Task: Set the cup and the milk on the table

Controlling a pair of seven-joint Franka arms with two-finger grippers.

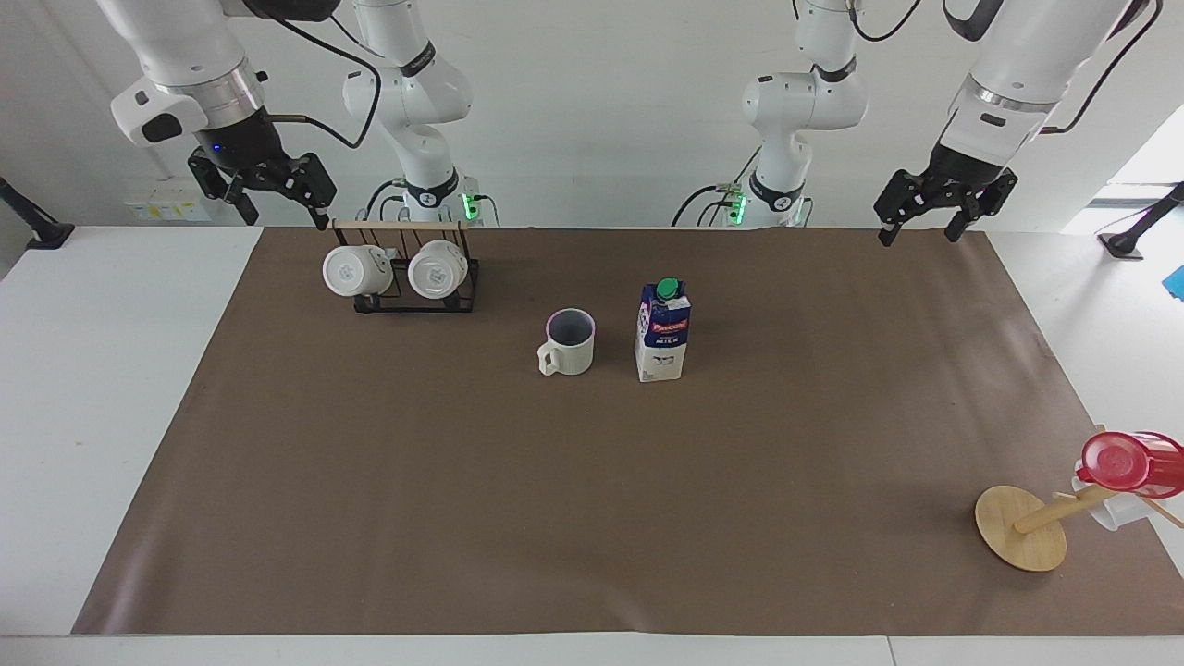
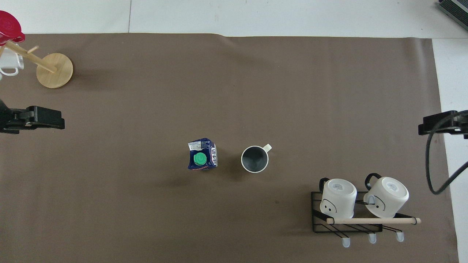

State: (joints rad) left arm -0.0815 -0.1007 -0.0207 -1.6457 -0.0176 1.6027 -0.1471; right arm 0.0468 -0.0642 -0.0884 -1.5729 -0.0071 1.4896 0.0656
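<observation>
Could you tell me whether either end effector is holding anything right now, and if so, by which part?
Nothing is held: the left end effector and right end effector are both open and empty.

Two white mugs (image 1: 396, 270) hang on a black rack (image 1: 460, 294); a wooden stand (image 1: 1021, 528) holds a red cup (image 1: 1124, 462).

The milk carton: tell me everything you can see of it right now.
The milk carton is a tall rectangular box, dark blue and white with a red label band and a green screw cap on its sloped top. It looks like coated card, its top slightly creased. It stands upright and capped on the brown sheet, mid-table, beside the cup with a gap between them, on the side toward the left arm's end. Nothing else touches it; neither gripper is near.
</observation>
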